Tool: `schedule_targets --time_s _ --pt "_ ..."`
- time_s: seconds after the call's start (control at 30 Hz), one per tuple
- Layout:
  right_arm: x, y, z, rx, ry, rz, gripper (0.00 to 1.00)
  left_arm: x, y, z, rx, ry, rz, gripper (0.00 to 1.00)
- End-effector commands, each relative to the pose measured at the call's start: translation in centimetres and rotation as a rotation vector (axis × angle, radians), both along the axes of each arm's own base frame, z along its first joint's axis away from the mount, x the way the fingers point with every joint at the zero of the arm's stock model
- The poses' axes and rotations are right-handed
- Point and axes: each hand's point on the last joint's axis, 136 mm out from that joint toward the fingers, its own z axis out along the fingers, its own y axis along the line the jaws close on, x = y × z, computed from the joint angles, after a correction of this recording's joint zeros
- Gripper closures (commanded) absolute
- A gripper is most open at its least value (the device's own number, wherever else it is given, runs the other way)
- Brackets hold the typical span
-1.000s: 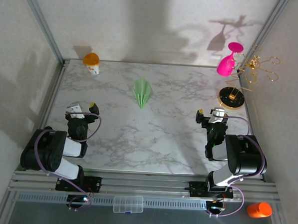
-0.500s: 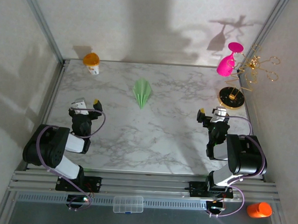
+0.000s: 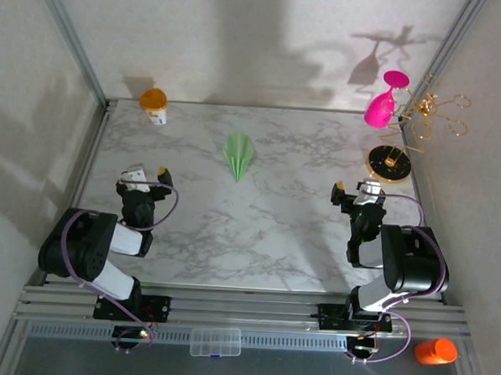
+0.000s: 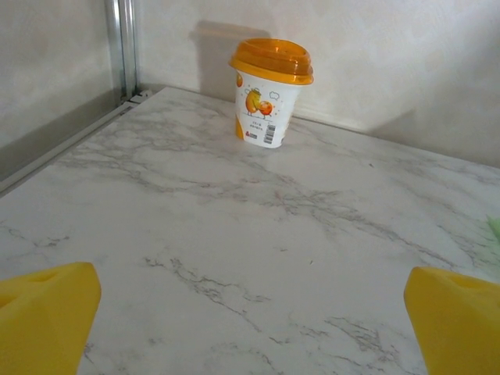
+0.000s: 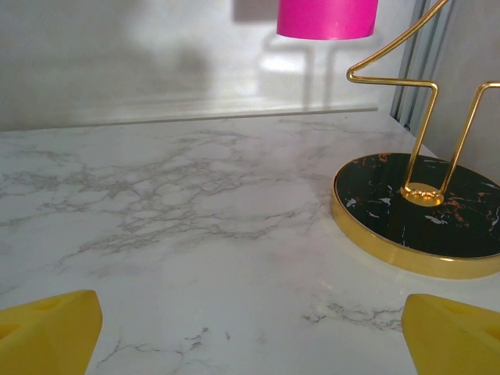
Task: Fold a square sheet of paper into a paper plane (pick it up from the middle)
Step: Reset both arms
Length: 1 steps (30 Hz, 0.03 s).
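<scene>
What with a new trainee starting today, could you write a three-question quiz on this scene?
1. True or false: the left hand holds the paper plane.
2. The orange-lidded cup stands at which part of the table? A far left corner; B far right corner; C near edge.
3. Fill in: the glass hanging on the gold stand is coloured ____.

Key: 1 false, the plane lies free on the table; 2 A; 3 pink.
</scene>
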Motion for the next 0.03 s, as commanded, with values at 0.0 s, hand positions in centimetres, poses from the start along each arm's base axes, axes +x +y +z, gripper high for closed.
schedule_targets --time_s 0.0 --pt "0.52 0.0 0.76 0.01 -0.026 0.005 0.01 0.37 -0.02 0.3 0.007 -0.007 0.003 0.01"
